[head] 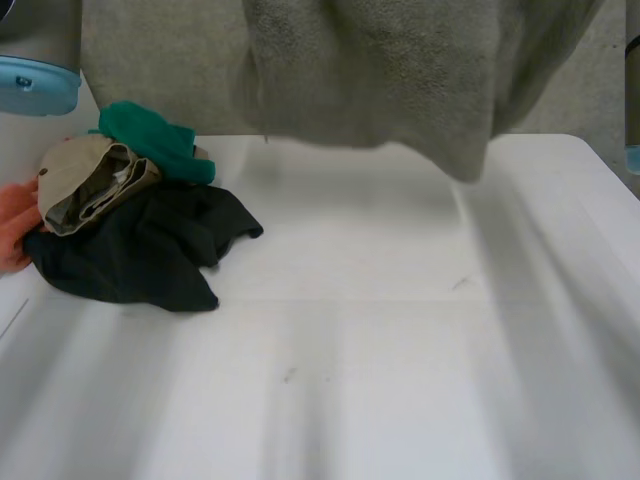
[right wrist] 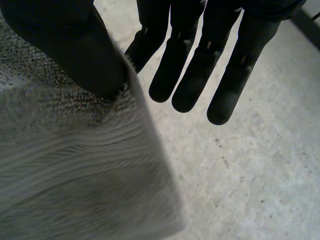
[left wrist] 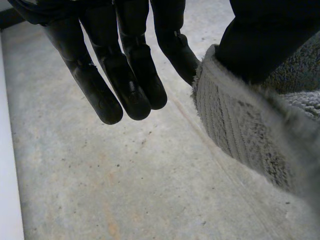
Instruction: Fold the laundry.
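Note:
A grey towel (head: 400, 80) hangs in the air over the far side of the white table (head: 380, 360), its lower edge just above the tabletop. In the left wrist view my left hand (left wrist: 127, 75) pinches a ribbed edge of the towel (left wrist: 240, 130) between its thumb and one finger, while the other fingers stay straight. My right hand (right wrist: 200, 65) does the same in its own wrist view, with its thumb pressed on the towel's (right wrist: 75, 165) edge and the remaining fingers straight.
A pile of laundry lies at the table's left: a dark garment (head: 140, 255), a beige one (head: 90, 180) and a green one (head: 150, 135). An orange cloth (head: 12, 225) touches the pile at the left edge. Concrete floor (left wrist: 125, 185) lies below both hands.

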You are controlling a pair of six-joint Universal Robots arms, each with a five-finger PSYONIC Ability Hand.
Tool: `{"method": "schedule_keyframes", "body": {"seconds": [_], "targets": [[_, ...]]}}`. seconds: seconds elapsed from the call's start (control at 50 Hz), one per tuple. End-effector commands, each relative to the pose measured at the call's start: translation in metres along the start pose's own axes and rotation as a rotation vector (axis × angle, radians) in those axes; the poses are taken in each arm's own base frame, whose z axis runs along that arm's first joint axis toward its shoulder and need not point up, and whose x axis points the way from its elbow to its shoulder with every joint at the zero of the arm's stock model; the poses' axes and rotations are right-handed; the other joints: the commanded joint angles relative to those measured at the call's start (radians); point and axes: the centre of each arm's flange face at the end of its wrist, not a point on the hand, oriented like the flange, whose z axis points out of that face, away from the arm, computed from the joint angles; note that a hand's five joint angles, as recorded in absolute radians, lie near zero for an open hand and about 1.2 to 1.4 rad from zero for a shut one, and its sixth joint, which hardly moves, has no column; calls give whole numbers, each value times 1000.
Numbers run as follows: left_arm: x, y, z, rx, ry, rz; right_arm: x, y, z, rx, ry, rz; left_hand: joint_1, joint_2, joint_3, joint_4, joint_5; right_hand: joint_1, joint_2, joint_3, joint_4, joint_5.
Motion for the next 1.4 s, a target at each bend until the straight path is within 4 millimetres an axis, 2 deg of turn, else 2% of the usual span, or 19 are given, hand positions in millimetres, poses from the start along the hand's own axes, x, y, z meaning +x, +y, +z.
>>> {"method": "schedule_keyframes", "body": {"seconds": [0.02, 0.1, 0.16, 0.18, 0.24, 0.34, 0.44, 0.52, 0.6, 0.68, 0.72, 0.86, 0.94, 1.02, 1.1, 1.12, 1.2, 1.3, 1.4], "targets": [[-2, 53, -27, -207, 19, 12, -4, 31, -24, -130, -107, 12, 231, 201, 206, 195, 244, 271, 217, 212, 203, 229], [0, 90, -56, -357, 49, 26, -6, 59, -48, -274, -167, 17, 231, 201, 206, 195, 244, 271, 217, 212, 203, 229], [4, 108, -76, -446, 79, 27, -9, 77, -73, -399, -226, 36, 231, 201, 206, 195, 244, 271, 217, 212, 203, 229], [7, 119, -91, -510, 104, 24, -11, 87, -88, -463, -262, 50, 231, 201, 206, 195, 244, 271, 217, 212, 203, 229], [12, 134, -116, -603, 152, 21, -14, 100, -112, -559, -315, 76, 231, 201, 206, 195, 244, 271, 217, 212, 203, 229], [20, 155, -162, -746, 262, 27, -25, 130, -169, -755, -434, 149, 231, 201, 206, 195, 244, 271, 217, 212, 203, 229], [19, 158, -177, -787, 278, 28, -32, 163, -194, -870, -449, 177, 231, 201, 206, 195, 244, 271, 217, 212, 203, 229], [14, 155, -169, -770, 251, 38, -27, 184, -197, -976, -370, 213, 231, 201, 206, 195, 244, -178, -232, -236, -245, -219], [13, 153, -166, -775, 243, 38, -24, 194, -201, -1081, -323, 268, 231, 201, 206, 195, 244, -326, -379, -384, -393, -367], [14, 154, -168, -801, 247, 37, -23, 196, -203, -1164, -321, 314, 231, 201, 206, 195, 244, -192, -245, -250, -259, -233], [14, 156, -171, -819, 250, 37, -22, 193, -204, -1188, -336, 325, 231, 201, 206, 195, 244, 268, 214, 209, 201, 227], [17, 158, -180, -865, 267, 39, -17, 171, -199, -1093, -368, 294, 231, 201, 206, 195, 244, 271, 217, 212, 203, 229], [16, 156, -190, -921, 283, 57, 2, 148, -186, -1012, -389, 191, 231, 201, 206, 195, 244, 271, 217, 212, 203, 229], [15, 147, -204, -1008, 333, 111, 22, 130, -194, -1047, -491, 17, 231, 201, 206, 195, 244, 271, 217, 212, 203, 229], [20, 133, -231, -1148, 449, 185, 47, 114, -210, -1135, -639, -197, 231, 201, 206, 195, 244, 271, 217, 212, 203, 229], [23, 126, -246, -1219, 510, 210, 52, 108, -220, -1180, -717, -254, 231, 201, 206, 195, 244, 271, 217, 212, 203, 229], [33, 111, -282, -1366, 672, 256, 60, 94, -236, -1249, -896, -350, 231, 201, 206, 195, 244, 271, 217, 212, 203, 229], [49, 103, -301, -1384, 776, 289, 56, 96, -228, -1214, -842, -324, 231, 201, 206, 195, 244, 271, 217, 212, 203, 229], [55, 118, -283, -1296, 721, 323, 48, 110, -213, -1138, -761, -313, 231, 201, 206, 195, 244, 271, 217, 212, 203, 229]]}}
